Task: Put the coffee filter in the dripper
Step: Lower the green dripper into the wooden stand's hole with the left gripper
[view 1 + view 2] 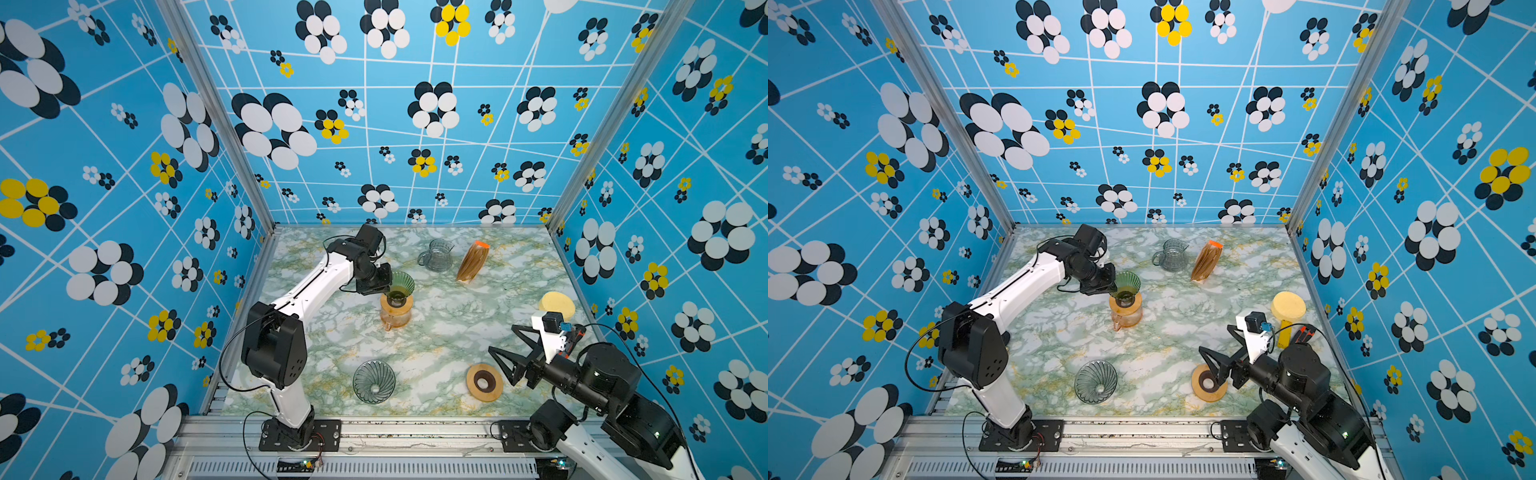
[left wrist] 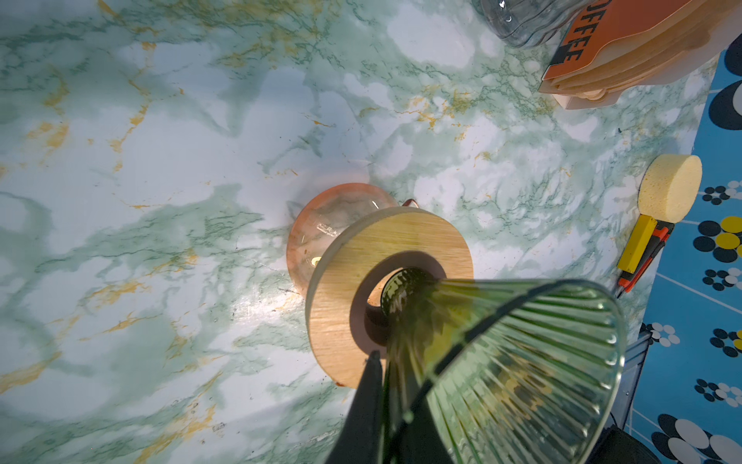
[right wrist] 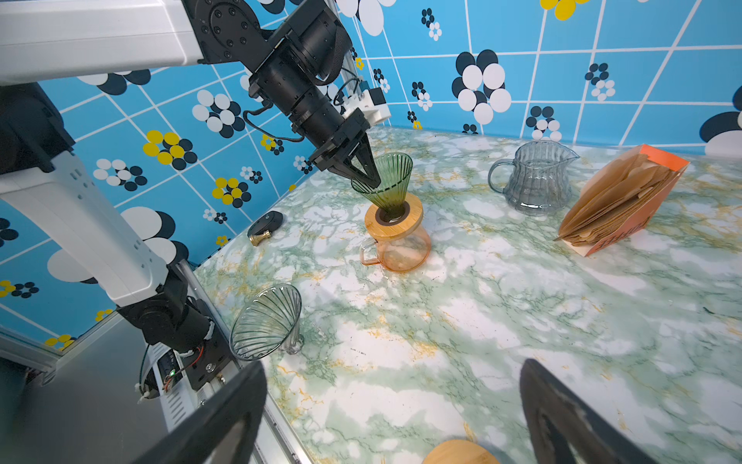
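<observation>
Left fingers (image 3: 363, 166) are pinched shut on the wall of the green dripper (image 3: 391, 176), whose stem sits in the wooden collar (image 3: 401, 232) of an orange carafe (image 3: 405, 255) at the middle of the bench (image 1: 436, 345). Right fingers (image 3: 562, 422) are spread wide, holding nothing, near the front right corner. The pack of coffee filters (image 1: 473, 261) stands near the back edge.

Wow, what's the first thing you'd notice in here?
The blue flowered walls all around. Then the left gripper pinching a green dripper, its tip in the wooden ring on an orange jug mid-table. The brown filter pack sits at the back right.
</observation>
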{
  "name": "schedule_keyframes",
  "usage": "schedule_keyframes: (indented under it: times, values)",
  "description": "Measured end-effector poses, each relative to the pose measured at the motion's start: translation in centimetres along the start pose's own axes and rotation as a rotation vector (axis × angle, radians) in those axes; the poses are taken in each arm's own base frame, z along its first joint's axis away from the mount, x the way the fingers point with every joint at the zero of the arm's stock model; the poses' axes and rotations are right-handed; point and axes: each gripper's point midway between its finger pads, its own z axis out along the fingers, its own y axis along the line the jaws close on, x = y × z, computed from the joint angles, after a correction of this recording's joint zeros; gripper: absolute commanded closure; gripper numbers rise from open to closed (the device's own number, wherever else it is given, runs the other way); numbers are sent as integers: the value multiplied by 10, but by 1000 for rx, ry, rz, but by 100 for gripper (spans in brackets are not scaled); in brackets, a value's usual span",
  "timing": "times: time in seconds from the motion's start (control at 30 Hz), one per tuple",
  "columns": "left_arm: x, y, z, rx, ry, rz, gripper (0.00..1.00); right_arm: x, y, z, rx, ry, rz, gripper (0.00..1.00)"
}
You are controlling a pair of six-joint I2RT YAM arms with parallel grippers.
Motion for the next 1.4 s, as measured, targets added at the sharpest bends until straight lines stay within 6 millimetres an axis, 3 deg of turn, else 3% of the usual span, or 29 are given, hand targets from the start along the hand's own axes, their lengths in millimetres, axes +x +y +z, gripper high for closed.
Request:
schedule_keyframes:
  times: [0.87,1.1,1.4]
  values:
    - [4,9,9,-46,22,12,90,1,0,1,2,7,1,1]
    - [4,9,9,-46,22,12,85,1,0,1,1,7,1,1]
    - [3,9,9,-47,21,11,88,2,-1,3,3,14,2,1]
